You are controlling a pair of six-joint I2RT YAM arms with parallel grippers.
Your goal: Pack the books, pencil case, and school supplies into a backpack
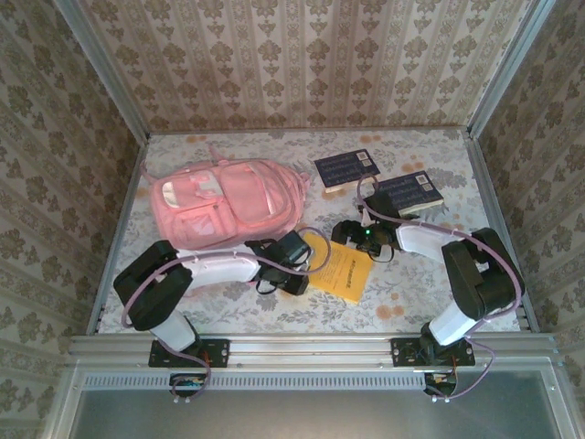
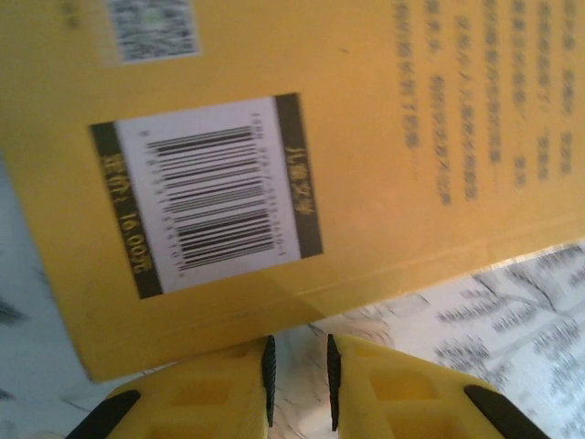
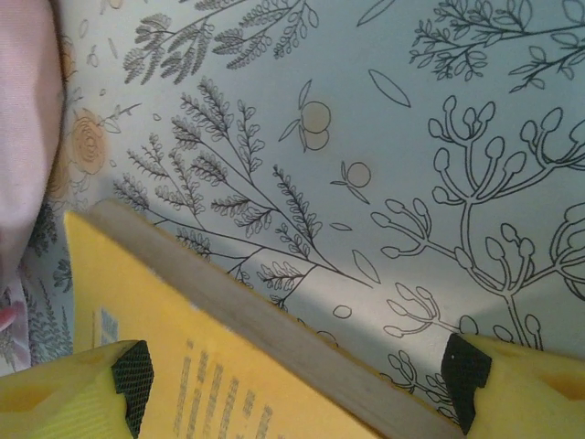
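Observation:
The large orange-yellow book (image 1: 345, 267) lies on the floral cloth in front of the middle. My left gripper (image 1: 307, 267) is at its left edge. In the left wrist view the jaws (image 2: 300, 366) stand a narrow gap apart just short of the book's edge (image 2: 366, 183), with cloth showing between them. My right gripper (image 1: 345, 230) is at the book's far edge, wide open (image 3: 297, 384), its fingers either side of the book's corner (image 3: 183, 366). The pink backpack (image 1: 224, 203) lies at the back left. Two navy books (image 1: 345, 168) (image 1: 409, 192) lie at the back right. The pencil case and school supplies are out of view.
Patterned walls and metal posts close in the table on three sides. A metal rail (image 1: 311, 347) runs along the near edge. The backpack's side (image 3: 27, 137) is close to the left of my right gripper. Bare cloth (image 1: 430, 297) lies at the front right.

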